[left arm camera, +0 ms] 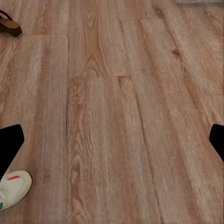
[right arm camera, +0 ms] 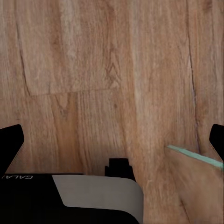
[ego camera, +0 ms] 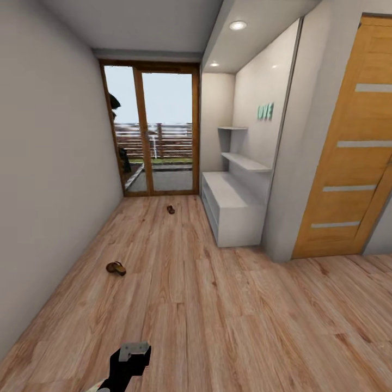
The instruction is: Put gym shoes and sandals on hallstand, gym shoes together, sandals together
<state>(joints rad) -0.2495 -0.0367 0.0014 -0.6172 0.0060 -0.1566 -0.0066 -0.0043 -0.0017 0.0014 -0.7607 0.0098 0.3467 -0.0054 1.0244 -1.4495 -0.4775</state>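
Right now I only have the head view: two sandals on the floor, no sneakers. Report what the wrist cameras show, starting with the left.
Observer: The left wrist view catches one gym shoe lying on the corridor floor, cut off by the frame edge.
Operator: Give me the left gripper's state.
Observer: The left gripper is open, with its fingers wide apart and nothing between them.
Operator: Now the right one.
Observer: The right gripper is open too and empty. It points down at the planks, with part of the robot's black-and-grey body in frame.
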